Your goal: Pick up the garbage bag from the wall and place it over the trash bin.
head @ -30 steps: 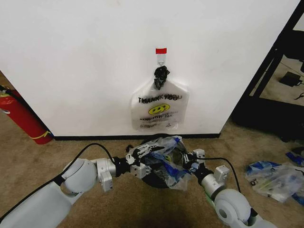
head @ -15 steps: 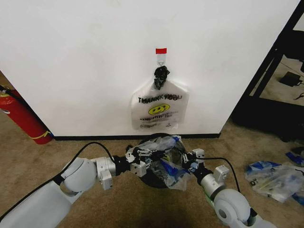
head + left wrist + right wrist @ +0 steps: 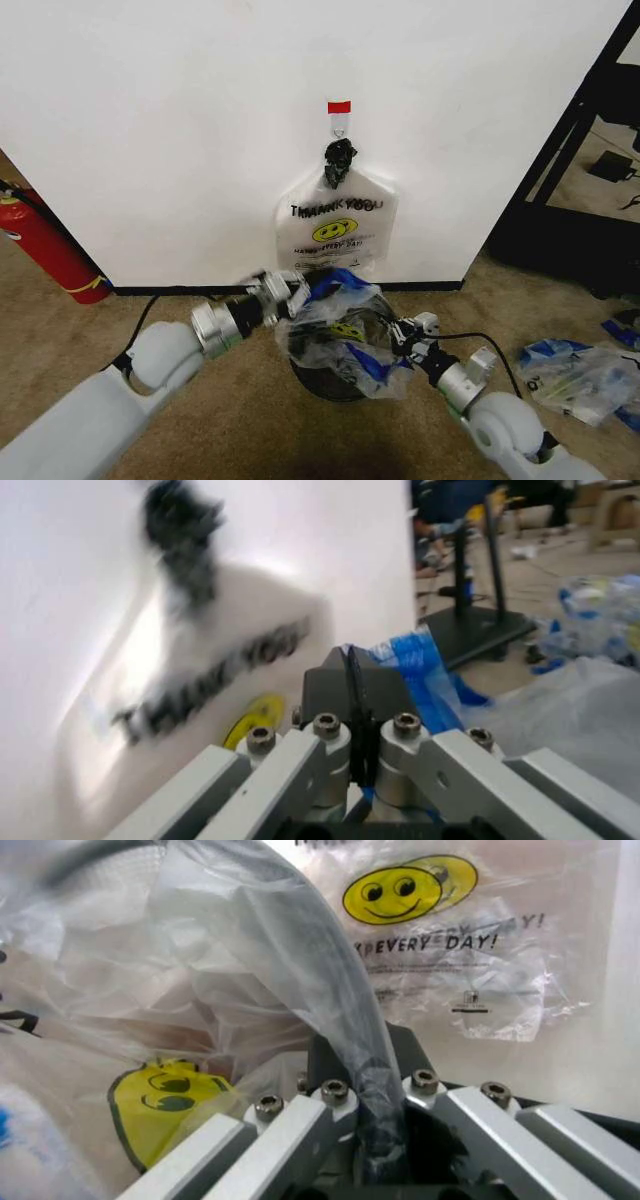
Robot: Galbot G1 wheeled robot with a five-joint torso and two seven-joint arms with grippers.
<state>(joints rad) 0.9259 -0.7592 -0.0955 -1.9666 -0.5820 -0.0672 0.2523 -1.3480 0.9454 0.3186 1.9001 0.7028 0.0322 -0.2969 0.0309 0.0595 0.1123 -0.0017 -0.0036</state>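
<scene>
At 12 o'clock, wall (image 3: 180, 130): plain white with a black baseboard along the carpet. A small hook under red tape (image 3: 340, 107) sits a little right of centre.

Carpet (image 3: 240, 400): tan, running from the baseboard toward the robot.

Left arm: comes in from 7 o'clock and reaches up toward the middle of the floor.

Right arm: comes in from 5 o'clock, angled toward the same spot.

Hanging bag (image 3: 337, 230): a flat similar bag with a black knotted top, on the hook, flat against the wall, "THANK YOU" and a smiley facing out. The right wrist view shows it just behind the held plastic (image 3: 440, 937).

Garbage bag (image 3: 345, 330): off the wall, a crumpled translucent bundle with blue patches and a small yellow smiley, held between the two grippers at about 6 o'clock from the hook. It hangs over the trash bin, not yet spread around the rim.

Trash bin (image 3: 330, 385): dark and round, on the carpet just below the bag, mostly covered by it.

Fire extinguisher (image 3: 50, 250): red, at 9 o'clock by the wall.

Plastic bundle (image 3: 575, 375): clear and blue, on the floor at 3 o'clock, well apart.

Left gripper (image 3: 290, 290): fingers pressed together on a blue edge of the garbage bag (image 3: 415, 667).

Right gripper (image 3: 405, 335): fingers pinching the same bag (image 3: 350, 1035) over the trash bin's rim.
</scene>
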